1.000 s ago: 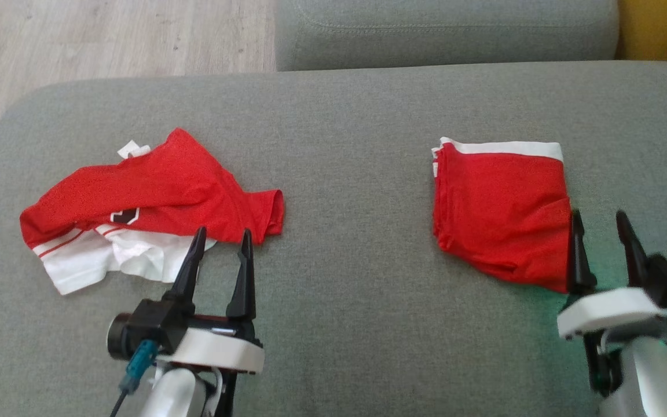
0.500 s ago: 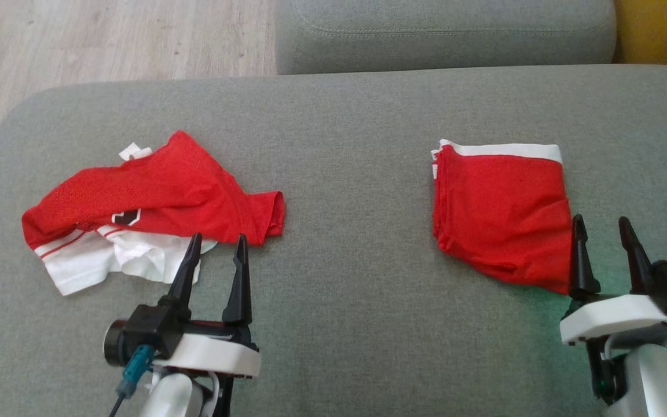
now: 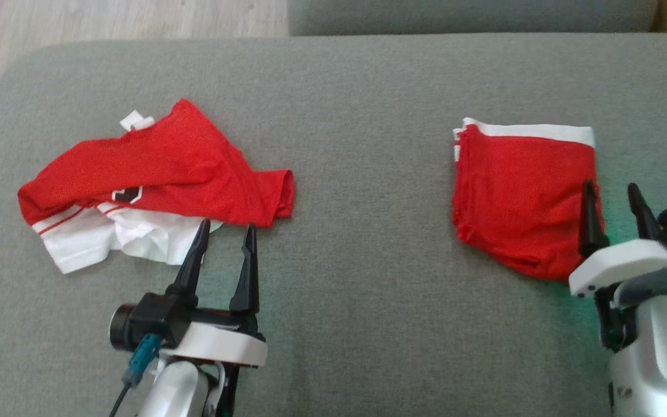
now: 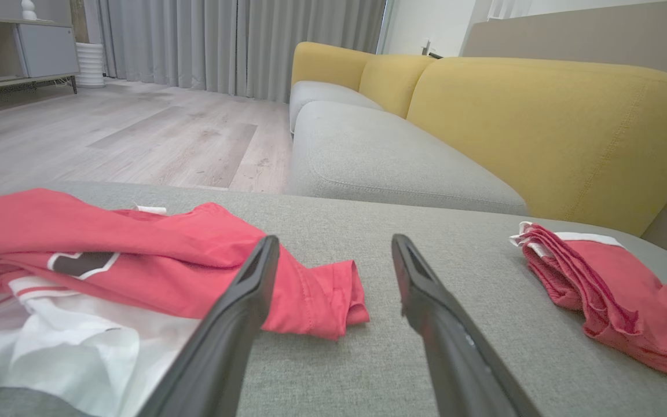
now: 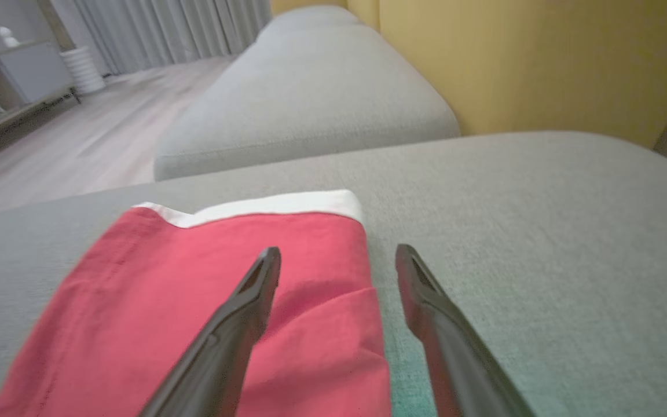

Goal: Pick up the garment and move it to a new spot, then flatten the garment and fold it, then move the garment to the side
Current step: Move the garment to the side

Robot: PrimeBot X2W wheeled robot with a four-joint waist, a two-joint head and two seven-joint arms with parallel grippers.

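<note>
A crumpled red and white garment [image 3: 148, 179] with a dark badge lies on the left of the grey sofa seat [image 3: 356, 243]; the left wrist view shows this crumpled garment [image 4: 136, 266] too. My left gripper [image 3: 226, 225] hovers open at its near right corner, holding nothing. A second red garment [image 3: 521, 197], folded with a white hem at the far edge, lies on the right, and this folded garment [image 5: 206, 301] appears close up in the right wrist view. My right gripper [image 3: 611, 188] is open over its right edge, empty.
Wooden floor [image 3: 107, 20] lies beyond the seat's far left corner. Another grey cushion [image 4: 380, 162] and yellow backrests [image 4: 542, 121] stand behind. Bare seat fabric stretches between the two garments.
The head camera has tilted down, shifting the whole picture. My right gripper has moved forward along the folded garment's right edge. The left gripper stays near the crumpled garment's corner.
</note>
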